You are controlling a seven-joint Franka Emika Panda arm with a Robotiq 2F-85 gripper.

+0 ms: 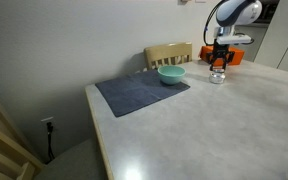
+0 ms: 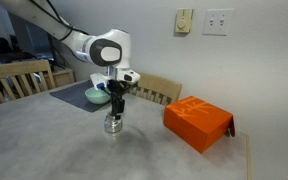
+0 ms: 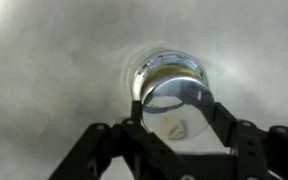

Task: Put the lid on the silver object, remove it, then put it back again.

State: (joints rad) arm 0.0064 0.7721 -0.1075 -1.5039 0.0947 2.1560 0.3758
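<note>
In the wrist view my gripper (image 3: 178,112) is shut on the lid (image 3: 172,122), a flat round silvery disc held by its edges between the two fingers. Just beyond and under it stands the silver object (image 3: 170,70), a small shiny pot with its mouth showing. The lid hangs slightly above the pot and overlaps its near rim. In both exterior views the gripper (image 1: 217,63) (image 2: 115,104) points straight down over the small silver pot (image 1: 217,76) (image 2: 114,125) on the pale table. The lid is too small to make out there.
A teal bowl (image 1: 171,74) (image 2: 97,96) sits on a grey mat (image 1: 134,95) close to the pot. An orange box (image 2: 197,122) (image 1: 231,57) lies on the table beside it. Wooden chairs (image 1: 169,53) (image 2: 160,90) stand at the table's edge.
</note>
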